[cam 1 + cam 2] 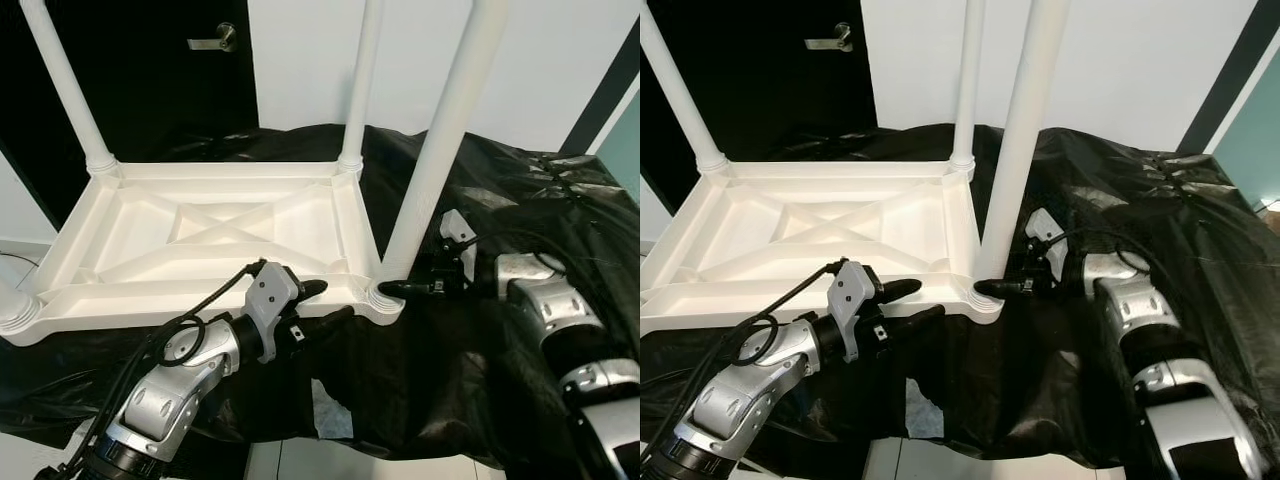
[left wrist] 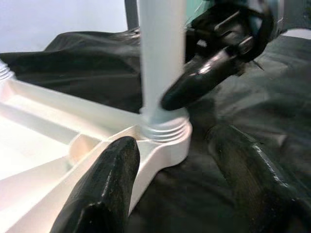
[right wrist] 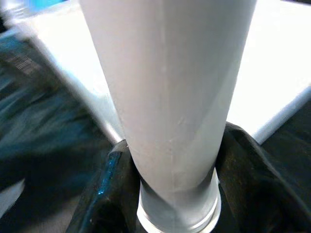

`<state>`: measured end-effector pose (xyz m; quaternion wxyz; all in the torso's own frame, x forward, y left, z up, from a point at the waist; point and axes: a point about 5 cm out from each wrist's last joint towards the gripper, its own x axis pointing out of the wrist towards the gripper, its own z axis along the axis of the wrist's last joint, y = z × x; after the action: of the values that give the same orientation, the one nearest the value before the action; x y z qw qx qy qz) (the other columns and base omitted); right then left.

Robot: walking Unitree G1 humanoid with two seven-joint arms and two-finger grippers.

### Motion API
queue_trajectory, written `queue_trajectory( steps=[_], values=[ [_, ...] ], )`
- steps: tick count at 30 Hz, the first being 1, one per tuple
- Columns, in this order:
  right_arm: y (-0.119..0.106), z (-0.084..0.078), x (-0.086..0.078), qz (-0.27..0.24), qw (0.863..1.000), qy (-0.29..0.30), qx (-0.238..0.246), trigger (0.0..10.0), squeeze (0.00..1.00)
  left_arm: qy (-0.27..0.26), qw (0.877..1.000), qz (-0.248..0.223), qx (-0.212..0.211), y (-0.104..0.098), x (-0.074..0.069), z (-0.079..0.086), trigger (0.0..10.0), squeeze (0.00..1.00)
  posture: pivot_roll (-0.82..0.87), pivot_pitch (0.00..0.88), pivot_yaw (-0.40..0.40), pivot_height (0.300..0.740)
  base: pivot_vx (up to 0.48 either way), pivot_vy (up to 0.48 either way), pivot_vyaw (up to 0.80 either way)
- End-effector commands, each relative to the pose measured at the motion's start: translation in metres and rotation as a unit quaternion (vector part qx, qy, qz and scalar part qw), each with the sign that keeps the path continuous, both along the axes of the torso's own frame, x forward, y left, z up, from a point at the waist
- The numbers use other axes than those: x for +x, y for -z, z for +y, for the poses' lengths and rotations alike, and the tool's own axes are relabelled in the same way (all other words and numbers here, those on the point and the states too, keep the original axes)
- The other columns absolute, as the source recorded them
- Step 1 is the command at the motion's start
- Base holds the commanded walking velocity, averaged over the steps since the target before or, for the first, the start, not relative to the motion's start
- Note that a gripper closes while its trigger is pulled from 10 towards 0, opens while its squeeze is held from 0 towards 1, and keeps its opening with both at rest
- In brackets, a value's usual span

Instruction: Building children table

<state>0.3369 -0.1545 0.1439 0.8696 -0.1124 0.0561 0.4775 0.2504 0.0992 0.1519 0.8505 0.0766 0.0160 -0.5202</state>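
Right gripper clasping table leg base; left gripper straddling tabletop rim

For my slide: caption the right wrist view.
Right pincer closed around the base of the white table leg.

White plastic children's table top lies upside down on a black sheet, ribbed underside facing up. White legs stand upright in its corner sockets; the near-right leg is seated in its threaded socket.
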Motion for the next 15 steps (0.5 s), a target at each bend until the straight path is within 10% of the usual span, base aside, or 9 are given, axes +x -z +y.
queue_trajectory(
  steps=[1, 15],
  values=[
    [0.008, 0.004, 0.0, 0.015, 0.998, 0.06, 0.008, 10.0, 0.0, 0.027, 1.0, 0.002, 0.007, 0.001, -0.004, -0.003, 10.0, 0.0, 0.05, 0.0, -0.08, 0.74, 0.0, 0.0, 0.0],
    [0.019, 0.072, -0.033, 0.007, 0.921, 0.374, 0.108, 10.0, 0.0, 0.039, 0.999, 0.007, 0.007, 0.003, -0.005, -0.007, 10.0, 0.0, 0.05, 0.0, -0.079, 0.74, 0.0, 0.0, 0.0]
  ],
)
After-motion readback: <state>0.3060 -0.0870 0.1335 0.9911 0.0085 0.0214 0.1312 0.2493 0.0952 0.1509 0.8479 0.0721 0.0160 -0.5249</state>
